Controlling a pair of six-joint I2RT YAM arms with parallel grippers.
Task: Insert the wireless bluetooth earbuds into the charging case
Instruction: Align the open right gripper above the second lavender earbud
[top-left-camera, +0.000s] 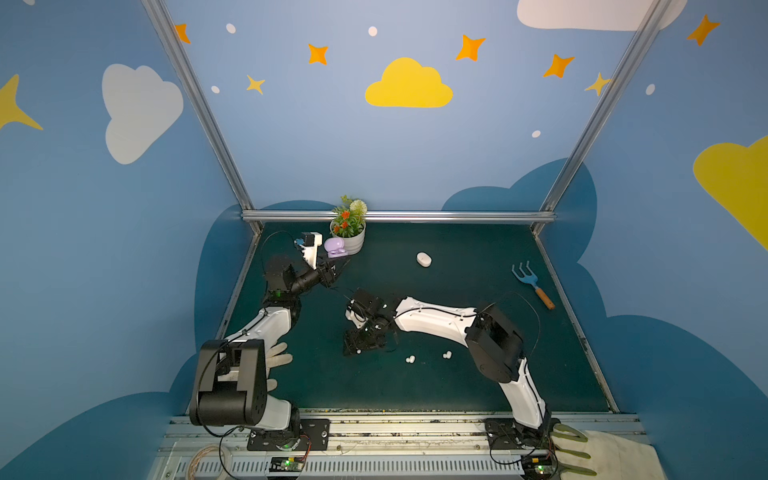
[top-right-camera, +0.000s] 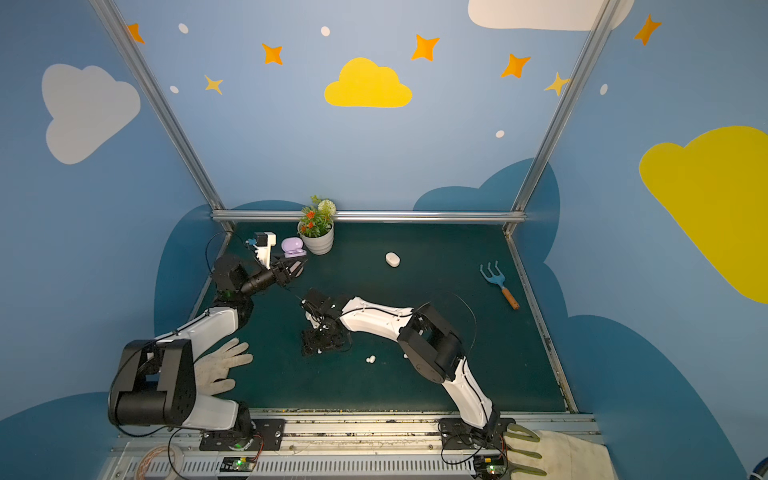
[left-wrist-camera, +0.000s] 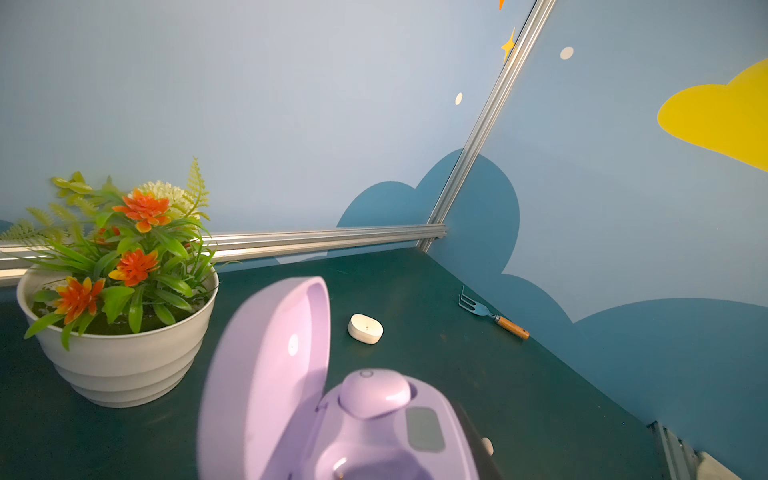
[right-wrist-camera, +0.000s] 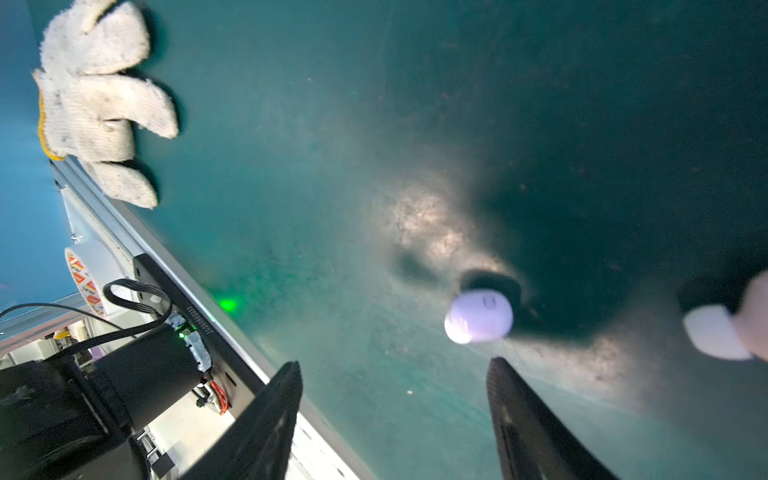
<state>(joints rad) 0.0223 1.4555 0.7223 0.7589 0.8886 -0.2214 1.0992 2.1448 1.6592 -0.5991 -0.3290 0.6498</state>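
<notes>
The left gripper (top-right-camera: 296, 265) is clamped on the lilac charging case (top-left-camera: 336, 246), holding it off the mat just beside the white flower pot (top-left-camera: 350, 243) at the far left. The case lid stands open, and in the left wrist view a seated lilac earbud (left-wrist-camera: 374, 392) fills one socket. The right gripper (right-wrist-camera: 395, 363) points down at the dark green mat (top-left-camera: 457, 386) near the middle, its jaws apart and holding nothing. A loose lilac earbud (right-wrist-camera: 478, 316) lies on the mat just ahead of its fingertips, untouched. To its right lie two pale earbuds (top-left-camera: 410, 359), close together. A closed white case (top-left-camera: 424, 259) sits farther back, a blue hand rake (top-left-camera: 532, 284) at the right, and a white knit glove (top-left-camera: 276, 357) at the left.
</notes>
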